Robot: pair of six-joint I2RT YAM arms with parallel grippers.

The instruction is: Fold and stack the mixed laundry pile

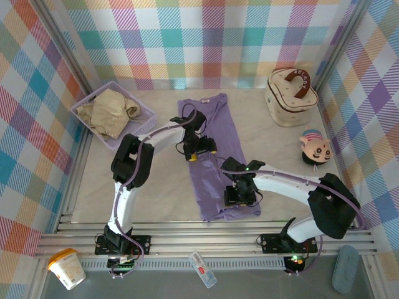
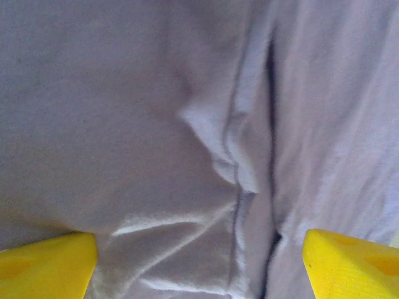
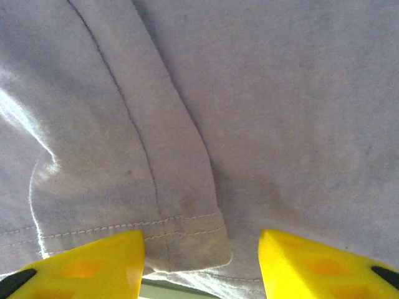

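Observation:
The lavender T-shirt (image 1: pixel 216 124) of the mixed laundry pile lies as a long narrow folded strip down the middle of the table. The beige garment (image 1: pixel 111 111) sits crumpled in the basket at the back left. My left gripper (image 1: pixel 201 149) hovers low over the strip's left edge at mid-length; in the left wrist view it (image 2: pixel 199 252) stands open above wrinkled purple cloth (image 2: pixel 124 124). My right gripper (image 1: pixel 242 196) is over the strip's near end. In the right wrist view it (image 3: pixel 201 249) is open, its yellow fingertips either side of the stitched hem (image 3: pixel 187 227).
A lavender perforated basket (image 1: pixel 141 107) stands at the back left. A cream round case with a brown handle (image 1: pixel 290 96) and a small plush face (image 1: pixel 316 148) sit at the right. Beige table mat (image 1: pixel 168 193) shows left of the shirt. Checked walls enclose three sides.

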